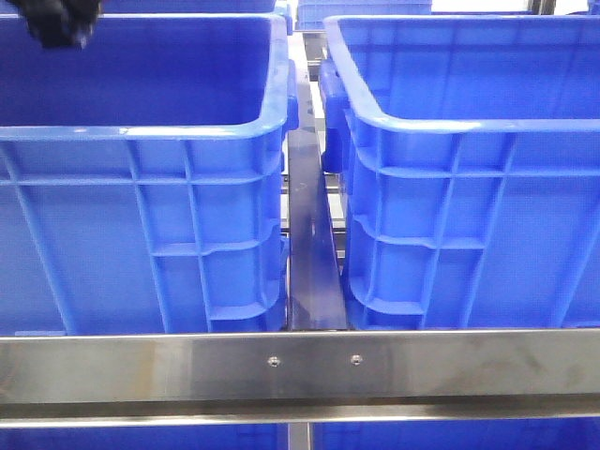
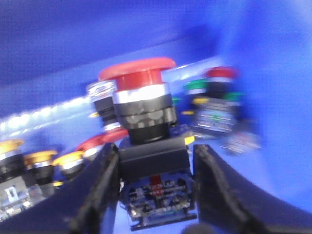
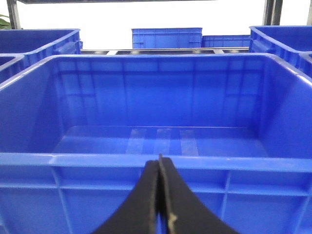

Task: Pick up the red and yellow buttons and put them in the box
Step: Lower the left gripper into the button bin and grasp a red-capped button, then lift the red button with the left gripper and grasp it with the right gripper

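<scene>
- Where the front view starts, nearest the camera, a steel rail (image 1: 300,367) crosses the whole width, with two small screws near its middle
- Just behind it stand two blue bins side by side: the left bin (image 1: 141,234) and the right bin (image 1: 469,216), with a dark metal bar (image 1: 311,253) running away in the gap between them
- In the far left corner of the front view, a dark part of the left arm (image 1: 61,21) shows above the left bin's interior
- In the left wrist view, the left gripper (image 2: 155,170) has its two black fingers (image 2: 100,187) on either side of the black body of a red mushroom button (image 2: 141,92); the jaws are clamped on it, the red cap upright above them
- Beyond that button, blurred, more buttons lie against the blue bin wall: yellow-capped buttons (image 2: 34,161) to one side, and a cluster with green and red caps (image 2: 217,105) to the other
- In the right wrist view, the right gripper (image 3: 159,195) has its fingertips pressed together with nothing between them, in front of the near wall of the box (image 3: 156,165)
- Farther off, more blue crates (image 3: 168,38) stand in a row behind it
</scene>
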`<act>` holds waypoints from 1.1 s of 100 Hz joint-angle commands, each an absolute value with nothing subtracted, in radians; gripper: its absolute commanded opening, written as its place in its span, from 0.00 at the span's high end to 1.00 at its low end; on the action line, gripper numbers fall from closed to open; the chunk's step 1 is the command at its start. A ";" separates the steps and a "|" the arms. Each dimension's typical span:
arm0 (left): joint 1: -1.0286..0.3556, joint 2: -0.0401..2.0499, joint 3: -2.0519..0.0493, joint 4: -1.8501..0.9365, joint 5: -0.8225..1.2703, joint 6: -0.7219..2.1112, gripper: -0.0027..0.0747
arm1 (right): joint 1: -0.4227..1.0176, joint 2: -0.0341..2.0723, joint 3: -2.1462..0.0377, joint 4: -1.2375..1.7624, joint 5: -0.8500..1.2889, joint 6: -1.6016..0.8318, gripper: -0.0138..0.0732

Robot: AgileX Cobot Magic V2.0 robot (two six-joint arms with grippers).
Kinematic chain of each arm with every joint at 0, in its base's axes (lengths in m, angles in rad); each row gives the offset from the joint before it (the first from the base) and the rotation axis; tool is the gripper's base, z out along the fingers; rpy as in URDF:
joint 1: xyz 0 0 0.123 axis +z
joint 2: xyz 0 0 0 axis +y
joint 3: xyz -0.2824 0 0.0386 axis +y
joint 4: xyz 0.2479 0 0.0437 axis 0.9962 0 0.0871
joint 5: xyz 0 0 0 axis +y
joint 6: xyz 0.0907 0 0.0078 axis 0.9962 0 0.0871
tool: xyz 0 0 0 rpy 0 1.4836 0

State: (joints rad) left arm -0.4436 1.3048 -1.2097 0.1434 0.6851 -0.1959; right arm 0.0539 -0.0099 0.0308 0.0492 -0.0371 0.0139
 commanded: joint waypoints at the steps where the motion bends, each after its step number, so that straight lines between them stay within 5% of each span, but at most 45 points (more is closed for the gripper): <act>1: -0.495 1.199 -1.211 0.152 0.638 -0.189 0.94 | 0.051 -0.032 0.027 0.049 -0.120 0.010 0.92; 32: -0.633 0.971 -1.114 0.152 0.697 -0.189 0.94 | 0.051 -0.032 0.027 0.049 -0.120 0.010 0.92; 82: -0.645 0.865 -1.052 0.171 0.742 -0.189 0.94 | 0.052 -0.032 0.005 0.066 -0.201 0.035 0.92; 110: -0.645 0.865 -1.052 0.171 0.742 -0.189 0.94 | 0.052 0.042 -0.373 0.076 0.260 0.090 0.92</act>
State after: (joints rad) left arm -0.6365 0.8756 -1.0245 0.1607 0.8105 -0.1893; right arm 0.0539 -0.0075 -0.2129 0.0681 0.1667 0.0816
